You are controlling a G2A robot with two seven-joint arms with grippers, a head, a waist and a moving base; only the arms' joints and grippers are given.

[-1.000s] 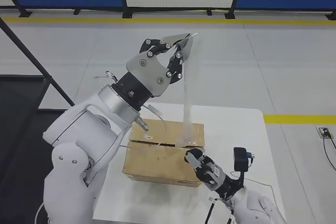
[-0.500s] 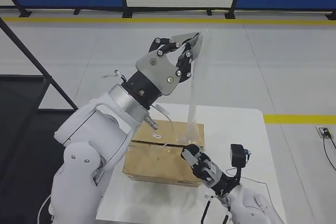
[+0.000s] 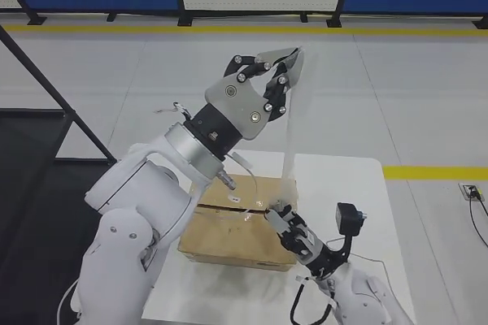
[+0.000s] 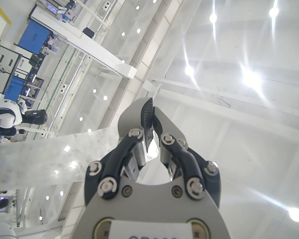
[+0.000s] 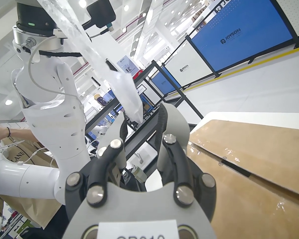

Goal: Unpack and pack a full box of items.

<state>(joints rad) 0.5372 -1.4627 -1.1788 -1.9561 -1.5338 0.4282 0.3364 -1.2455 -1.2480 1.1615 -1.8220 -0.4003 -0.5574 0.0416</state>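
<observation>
A brown cardboard box [image 3: 228,236] lies on the white table [image 3: 342,175], flaps down. A long strip of clear tape [image 3: 290,130] hangs from my left gripper [image 3: 289,61], which is held high above the table. In the left wrist view that gripper [image 4: 152,113] is shut on the tape [image 4: 39,155]. My right gripper [image 3: 276,218] sits at the box's right side near the top seam. In the right wrist view it [image 5: 143,123] stands open beside the box [image 5: 251,155], and the tape's lower end [image 5: 129,100] hangs just above its fingertips.
Bare table surface lies right of the box and beyond it. A black frame [image 3: 41,81] stands left of the table. A yellow floor line [image 3: 439,172] runs off to the right.
My left arm has swung to the right, carrying the hanging tape strip with it. My right gripper has edged along the box top toward the strip's lower end.
</observation>
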